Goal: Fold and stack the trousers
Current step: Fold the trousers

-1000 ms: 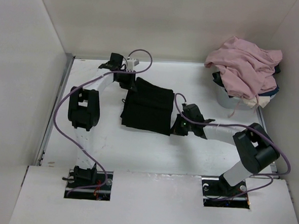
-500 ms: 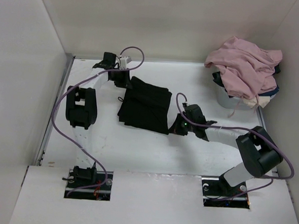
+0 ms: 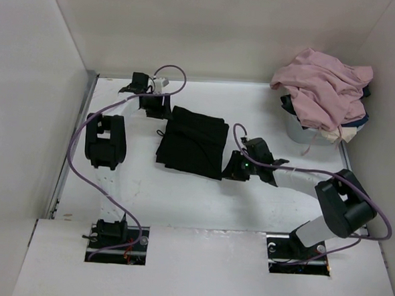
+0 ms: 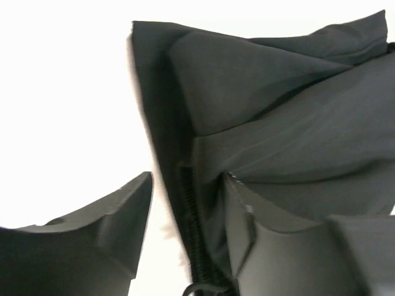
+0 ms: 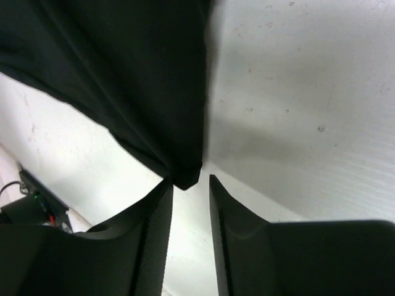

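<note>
The left gripper (image 3: pixel 161 109) stands at the far left corner of the trousers (image 3: pixel 192 142). In the left wrist view its fingers (image 4: pixel 111 228) are spread wide, and the cloth edge with a ribbed seam runs between them, not pressed. The left arm rises from its base to a dark elbow block, reaches to the far left part of the table (image 3: pixel 201 202), and there the wrist bends back toward the cloth. The right gripper (image 3: pixel 228 170) is at the near right corner of the trousers. Its fingers (image 5: pixel 154 234) are drawn close but not closed, with a narrow slit of light between them, and the tip of the cloth corner hangs just at the mouth of this slit. The right arm has its elbow far out to the right, and its forearm lies low across the table toward the left, with a small green light on the wrist. The trousers lie folded as a flat black packet in the middle of the table, a little left of centre, with layered folds at the far side. Bare white surface lies between the packet and the arm bases, and also between it and the white tub (image 3: pixel 298 132) in the far right corner. A pink garment (image 3: pixel 322 85) is heaped on this tub. White walls close the table on the left, the back and the right.
</note>
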`<move>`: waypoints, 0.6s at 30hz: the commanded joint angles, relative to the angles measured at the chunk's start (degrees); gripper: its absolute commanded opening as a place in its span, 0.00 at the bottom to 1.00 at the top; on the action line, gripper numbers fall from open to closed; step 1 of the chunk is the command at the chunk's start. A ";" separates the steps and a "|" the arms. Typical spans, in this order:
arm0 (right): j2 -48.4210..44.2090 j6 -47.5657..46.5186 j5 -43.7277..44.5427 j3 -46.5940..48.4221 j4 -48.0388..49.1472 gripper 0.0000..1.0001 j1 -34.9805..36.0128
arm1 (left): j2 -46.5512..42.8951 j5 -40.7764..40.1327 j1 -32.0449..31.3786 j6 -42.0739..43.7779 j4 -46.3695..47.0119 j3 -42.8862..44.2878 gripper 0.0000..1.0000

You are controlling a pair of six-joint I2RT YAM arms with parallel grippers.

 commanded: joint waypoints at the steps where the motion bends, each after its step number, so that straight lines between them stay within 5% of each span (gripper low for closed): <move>1: -6.34 -1.90 -1.66 -0.06 0.11 0.40 -1.92 | -7.04 -0.29 1.90 0.41 1.73 0.43 0.50; 5: -16.61 -2.61 -0.70 -1.65 -3.40 0.58 -6.75 | -12.31 -0.29 2.16 0.41 0.33 -0.45 0.70; 6: -18.99 -3.04 -0.26 -1.48 -4.98 0.71 -8.15 | -13.80 -0.29 2.25 0.41 -0.12 -0.71 0.77; 7: -20.84 -3.66 0.35 -0.95 -6.91 1.00 -9.47 | -15.38 -0.29 2.42 0.41 -0.55 -1.15 1.00; 18: -31.13 -17.63 14.41 8.02 -29.33 1.00 -19.85 | -31.39 -2.93 17.43 -3.54 -0.29 -16.61 1.00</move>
